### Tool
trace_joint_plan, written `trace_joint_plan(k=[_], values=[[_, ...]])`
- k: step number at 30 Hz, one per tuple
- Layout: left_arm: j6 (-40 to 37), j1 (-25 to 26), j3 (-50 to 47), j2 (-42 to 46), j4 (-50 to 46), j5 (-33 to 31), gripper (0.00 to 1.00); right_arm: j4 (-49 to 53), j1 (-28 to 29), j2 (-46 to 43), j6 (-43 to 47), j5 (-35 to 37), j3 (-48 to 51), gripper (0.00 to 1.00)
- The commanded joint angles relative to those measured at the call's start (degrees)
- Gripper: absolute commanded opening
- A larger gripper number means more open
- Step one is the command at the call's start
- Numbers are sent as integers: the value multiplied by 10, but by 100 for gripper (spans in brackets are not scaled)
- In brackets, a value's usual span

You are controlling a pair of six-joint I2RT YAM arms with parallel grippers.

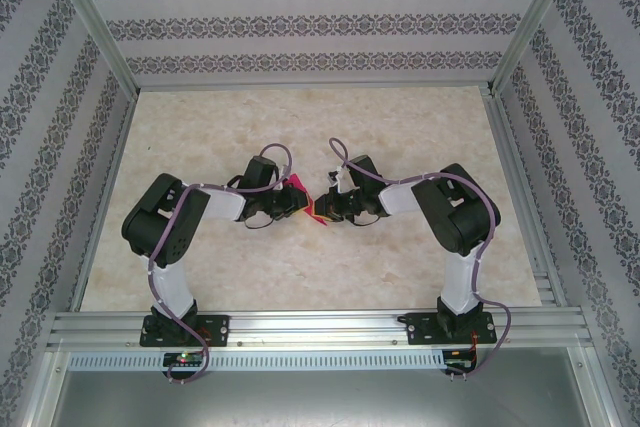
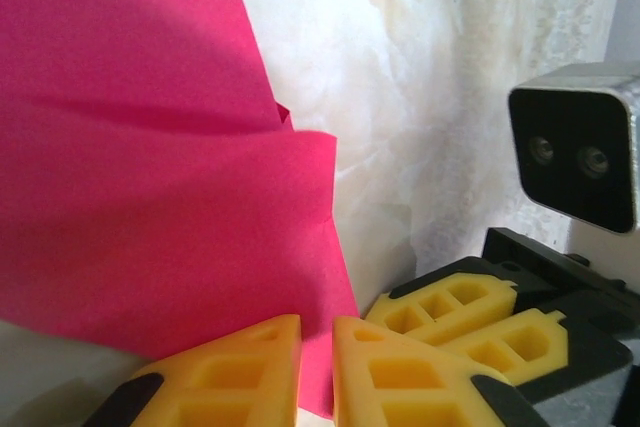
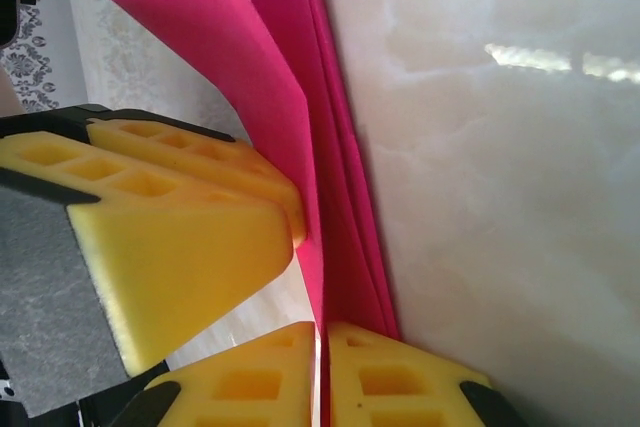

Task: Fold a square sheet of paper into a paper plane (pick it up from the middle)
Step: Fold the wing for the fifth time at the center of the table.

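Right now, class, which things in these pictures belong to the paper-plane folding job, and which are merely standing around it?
Belongs to the job:
- pink paper, partly folded, lifted between the arms
- left gripper, paper between its fingers
- right gripper, paper between its fingers

Just surroundings:
- marble tabletop
- patterned walls
- aluminium frame

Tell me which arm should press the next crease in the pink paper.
Right, probably. The right gripper pinches the pink paper on its stacked folded layers, in line with the crease. The left gripper holds the edge of a broad loose flap, better suited as the anchor.
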State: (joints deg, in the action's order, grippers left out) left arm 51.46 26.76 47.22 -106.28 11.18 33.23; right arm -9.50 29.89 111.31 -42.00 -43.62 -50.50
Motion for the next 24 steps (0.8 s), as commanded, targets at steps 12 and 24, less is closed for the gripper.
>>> trace_joint_plan(k=[12, 24], values=[[-24, 7, 37, -26, -94, -33, 16, 136, -6, -22, 78, 35, 9, 10], [-34, 10, 55, 14, -49, 20, 23, 162, -10, 4, 66, 69, 7, 4]])
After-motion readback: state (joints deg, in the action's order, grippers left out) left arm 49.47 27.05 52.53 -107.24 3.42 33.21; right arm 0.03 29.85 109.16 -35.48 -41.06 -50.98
